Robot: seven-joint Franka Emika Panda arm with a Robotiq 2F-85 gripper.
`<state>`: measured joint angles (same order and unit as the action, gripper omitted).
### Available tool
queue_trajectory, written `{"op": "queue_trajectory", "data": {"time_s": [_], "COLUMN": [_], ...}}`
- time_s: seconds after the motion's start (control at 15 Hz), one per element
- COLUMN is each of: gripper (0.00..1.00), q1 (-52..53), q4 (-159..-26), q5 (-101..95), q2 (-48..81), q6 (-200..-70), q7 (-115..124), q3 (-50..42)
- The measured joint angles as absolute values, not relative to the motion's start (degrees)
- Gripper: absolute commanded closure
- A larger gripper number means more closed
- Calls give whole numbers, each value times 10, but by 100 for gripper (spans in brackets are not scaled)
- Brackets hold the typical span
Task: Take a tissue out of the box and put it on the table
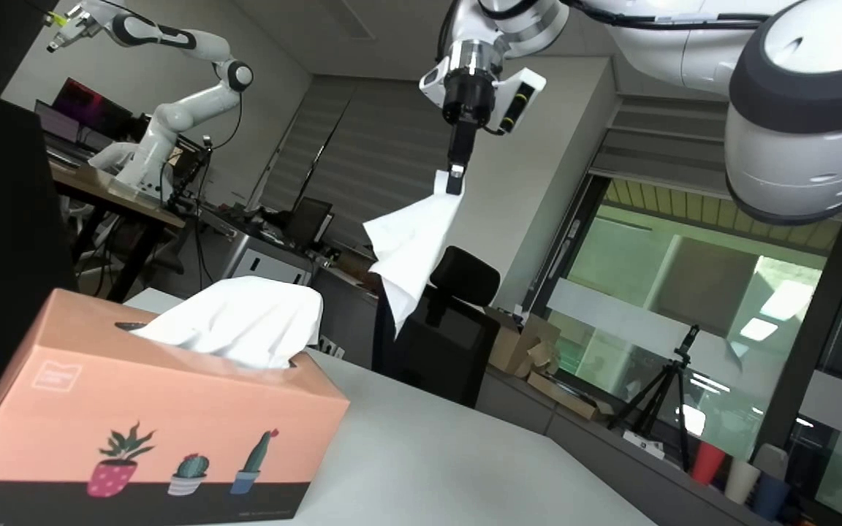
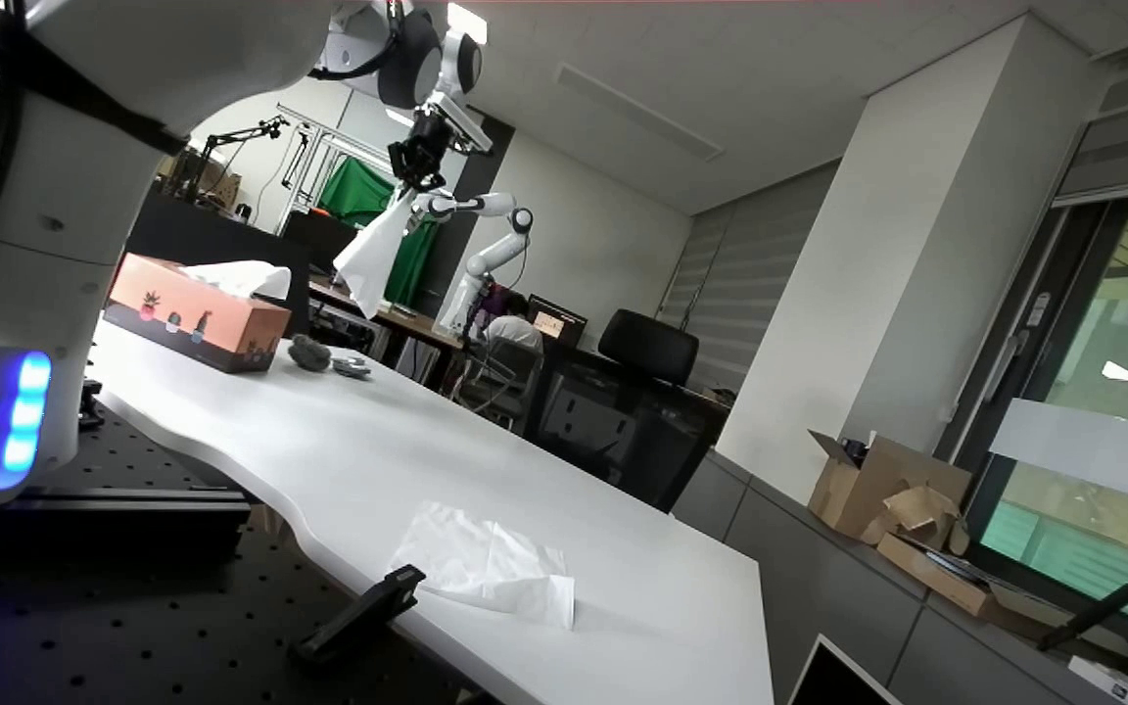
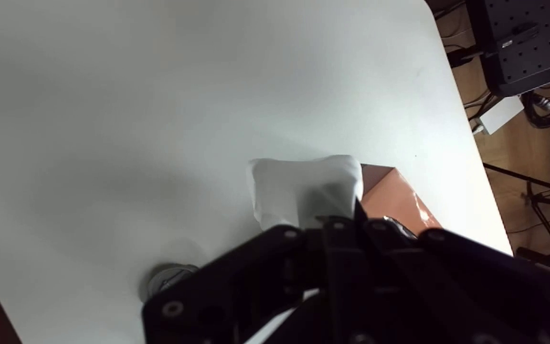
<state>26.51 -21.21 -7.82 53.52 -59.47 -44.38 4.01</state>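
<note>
Tool (image 1: 456, 181) held aloft, higher than the box (image 1: 194, 409), directed downward and clenched on a corner of the tissue (image 1: 417, 241). Tissue suspended by that corner in mid-air; white, creased, narrowed to a drooping tip. In both exterior views it is seen raised clear of the box. In the wrist view the box is largely hidden behind tissue and tool, only a salmon end being shown.

Box stood upright on the tabletop (image 2: 378, 441): salmon over a dark band, small potted plants printed along its side. From the slot in its top a further sheet (image 1: 238, 321) is seen thrust up, bent over in a soft hump.

Well apart from the box, in an exterior view, a loose sheet (image 2: 491, 568) is noted on the tabletop, spread and crumpled. At the tabletop's edge, likewise well apart from the box, a black bar (image 2: 358, 617); whether the loose sheet is touched by it cannot be told.

Just beside one end of the box, a grey lump (image 2: 309, 353) is found, and slightly farther from the box a smaller grey piece (image 2: 351, 366).

Beyond the box, off the tabletop, a chair (image 1: 450, 351) and a second robot arm (image 1: 187, 109) are seen.
</note>
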Motion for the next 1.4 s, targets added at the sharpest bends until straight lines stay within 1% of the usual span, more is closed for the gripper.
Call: {"op": "queue_trajectory", "data": {"time_s": [0.73,1.4], "gripper": [99,100], "q1": [161,168], "q4": [-221,-225], "q5": [-159,-167], "q2": [516,516], "q6": [-479,-476], "q7": [-568,-571], "q3": [-20,-21]}}
